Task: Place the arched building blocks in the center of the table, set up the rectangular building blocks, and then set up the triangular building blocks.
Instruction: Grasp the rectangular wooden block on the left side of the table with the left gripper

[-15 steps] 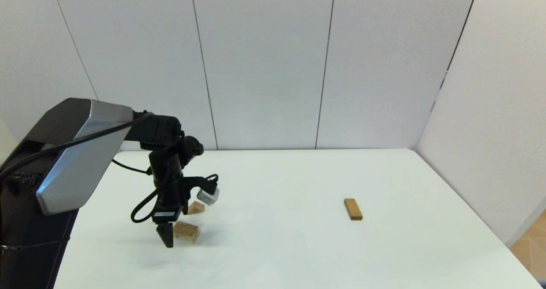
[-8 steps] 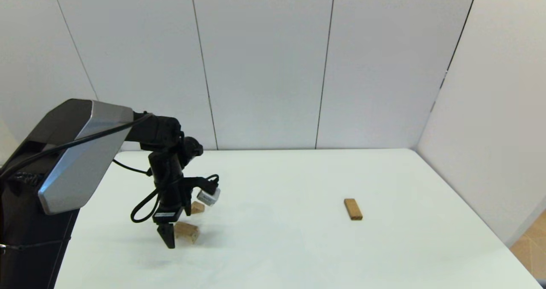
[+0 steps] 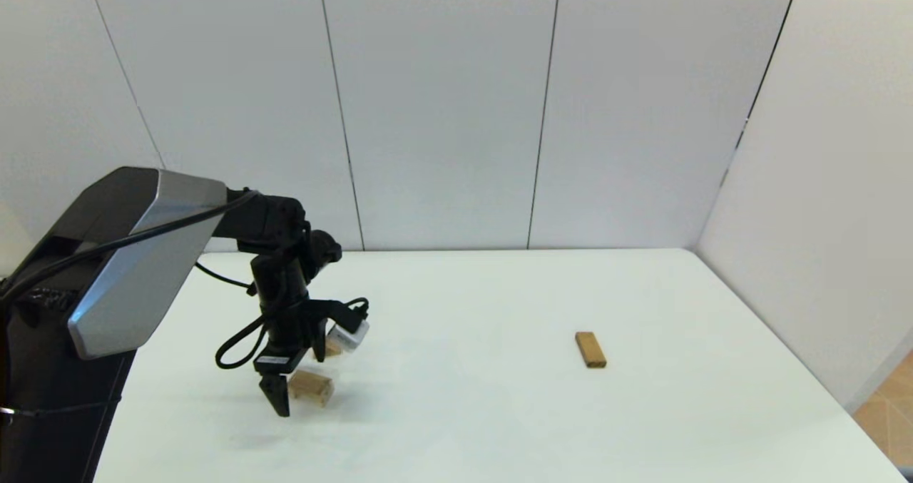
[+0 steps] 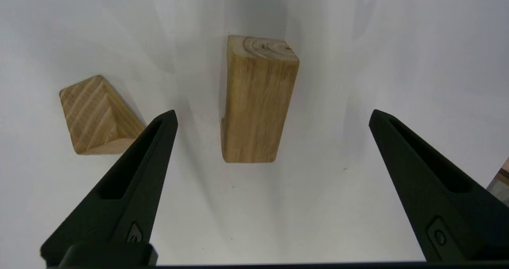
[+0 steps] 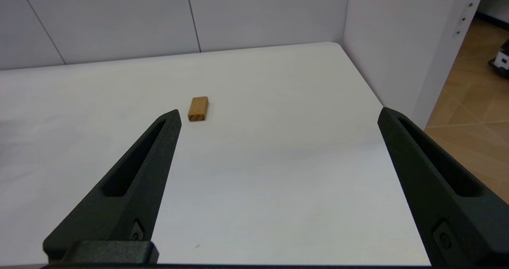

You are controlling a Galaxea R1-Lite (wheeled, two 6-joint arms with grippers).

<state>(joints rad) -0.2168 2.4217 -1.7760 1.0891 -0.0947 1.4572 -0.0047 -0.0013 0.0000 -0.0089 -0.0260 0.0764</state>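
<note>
The arched block (image 3: 312,387) lies on the left part of the white table (image 3: 471,412). My left gripper (image 3: 284,399) hangs over it, open. In the left wrist view the arched block (image 4: 258,102) sits between and just beyond the two spread fingertips of that gripper (image 4: 273,113), untouched. The triangular block (image 4: 97,116) rests close beside it, by one finger (image 4: 139,169); in the head view the triangular block (image 3: 331,348) is mostly covered by the wrist camera. The rectangular block (image 3: 590,349) lies flat on the right. My right gripper (image 5: 278,114) is open, well short of the rectangular block (image 5: 198,108).
White wall panels (image 3: 442,112) close off the back and right sides of the table. The table's right edge (image 5: 381,102) drops to a tan floor (image 5: 469,114). My left arm's silver upper link (image 3: 135,255) fills the left side of the head view.
The left arm has shifted slightly, and its wrist camera now covers more of the triangular block. The blocks have not moved.
</note>
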